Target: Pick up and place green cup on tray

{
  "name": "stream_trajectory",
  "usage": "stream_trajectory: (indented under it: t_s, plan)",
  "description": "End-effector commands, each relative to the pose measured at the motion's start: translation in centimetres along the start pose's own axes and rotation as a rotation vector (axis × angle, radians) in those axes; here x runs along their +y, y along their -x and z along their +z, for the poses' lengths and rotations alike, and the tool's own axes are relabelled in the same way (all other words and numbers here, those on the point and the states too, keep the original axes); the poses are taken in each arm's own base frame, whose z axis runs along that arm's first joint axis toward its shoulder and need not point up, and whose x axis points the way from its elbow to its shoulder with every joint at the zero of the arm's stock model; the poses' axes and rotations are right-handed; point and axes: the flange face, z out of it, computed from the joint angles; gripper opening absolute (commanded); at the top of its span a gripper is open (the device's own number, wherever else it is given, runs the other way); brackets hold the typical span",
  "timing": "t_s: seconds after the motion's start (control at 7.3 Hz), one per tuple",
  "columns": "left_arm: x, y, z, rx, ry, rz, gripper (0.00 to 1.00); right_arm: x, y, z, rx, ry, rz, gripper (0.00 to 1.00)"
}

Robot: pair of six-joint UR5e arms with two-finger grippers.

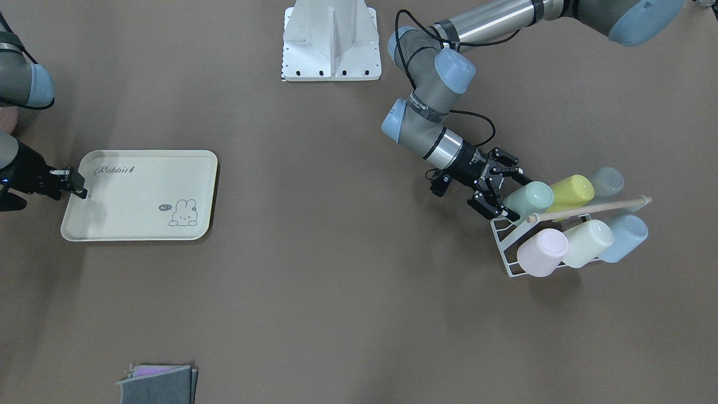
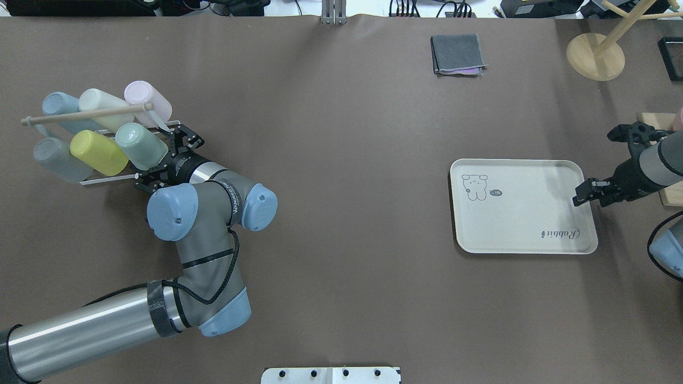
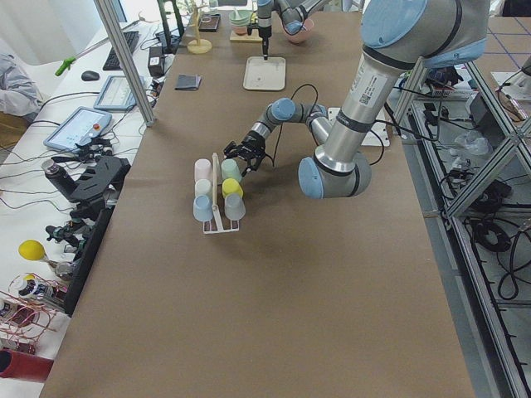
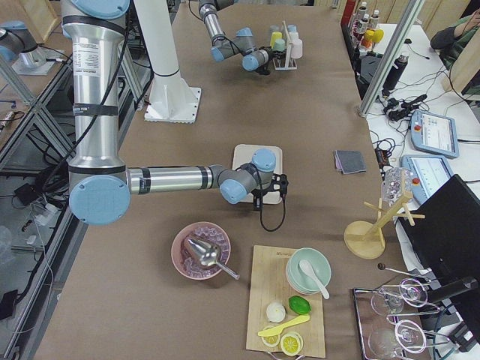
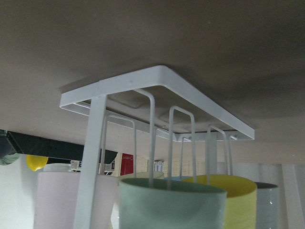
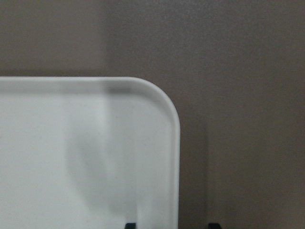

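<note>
The task is only at its start. The green cup [image 1: 531, 197] sits tilted on the white wire rack [image 5: 143, 78], just beside the yellow cup [image 1: 572, 191] and well apart from the tray [image 1: 140, 191]. The left pincer [image 1: 513, 196] is spread wide, with its fingers on both sides of the cup's bottom end, not closed on it. The right pincer [image 1: 77, 184] stands at the tray's rim, a little apart, holding nothing. I judge that grasping, lifting off, carrying across the surface and setting down are all left.
</note>
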Motion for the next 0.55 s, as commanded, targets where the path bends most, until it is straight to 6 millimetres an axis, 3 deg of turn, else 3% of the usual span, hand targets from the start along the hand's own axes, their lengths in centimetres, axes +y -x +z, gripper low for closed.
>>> stream_trajectory:
  t_s: [0.0,0.14,0.27,0.41]
  plan:
    - [-0.71,-0.32,0.94,0.011,0.03,0.025,0.97,-0.03,0.34,0.15,-0.004,0.002,-0.009,0.35]
    - [-1.2,-0.26,1.33,0.01,0.046,0.029,0.96,-0.19,0.6,0.08,-0.006,-0.001,-0.013,0.25]
    - [-0.93,0.18,1.54,-0.024,0.073,0.03,0.96,-0.15,0.64,0.08,-0.01,0.004,-0.022,0.04]
    - [-0.93,0.29,1.74,-0.032,0.083,0.031,0.96,-0.08,0.65,0.04,-0.013,0.005,-0.045,0.0]
